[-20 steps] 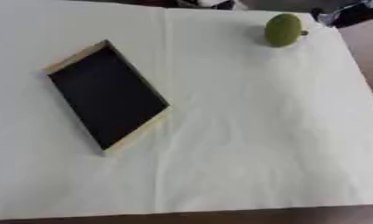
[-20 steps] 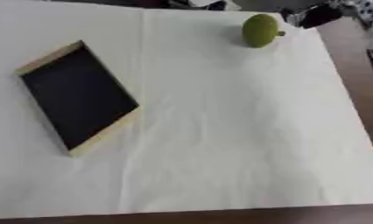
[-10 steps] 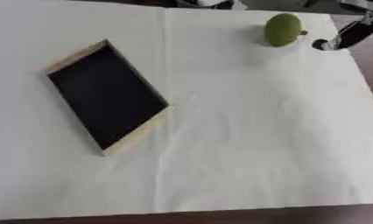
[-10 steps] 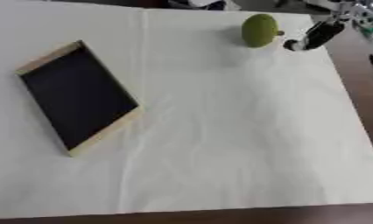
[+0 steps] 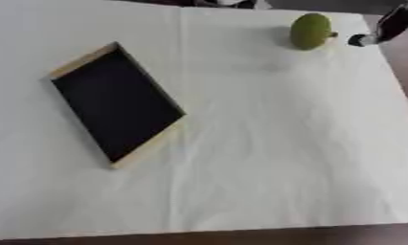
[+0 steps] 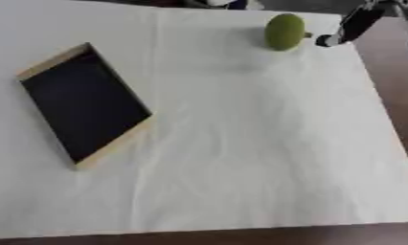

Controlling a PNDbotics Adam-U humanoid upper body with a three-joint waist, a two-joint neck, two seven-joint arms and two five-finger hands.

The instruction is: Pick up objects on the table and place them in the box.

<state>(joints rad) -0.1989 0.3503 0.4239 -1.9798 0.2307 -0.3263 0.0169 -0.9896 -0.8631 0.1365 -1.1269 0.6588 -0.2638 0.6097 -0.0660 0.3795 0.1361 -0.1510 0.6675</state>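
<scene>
A green, pear-like fruit [image 5: 311, 31] stands at the far right of the white-covered table. Just to its right, a dark finger of my right hand [image 6: 351, 25] reaches in from the upper right corner, straight, its black tip a short gap from the fruit's stem side. The hand holds nothing, and most of it is cut off by the picture's edge. The box [image 5: 153, 142], a shallow tray with a light wooden rim and a black inside, lies askew at the left with nothing in it. My left hand shows in no view.
The white cloth [image 5: 266, 143] covers the table, with creases across the middle. Its right edge [image 6: 383, 110] runs close beside the fruit, with brown surface beyond. Something small and dark sits past the far edge [image 5: 232, 3].
My right hand has come down from the upper right corner, and its finger now points at the fruit's right side. The fruit and the box have not moved.
</scene>
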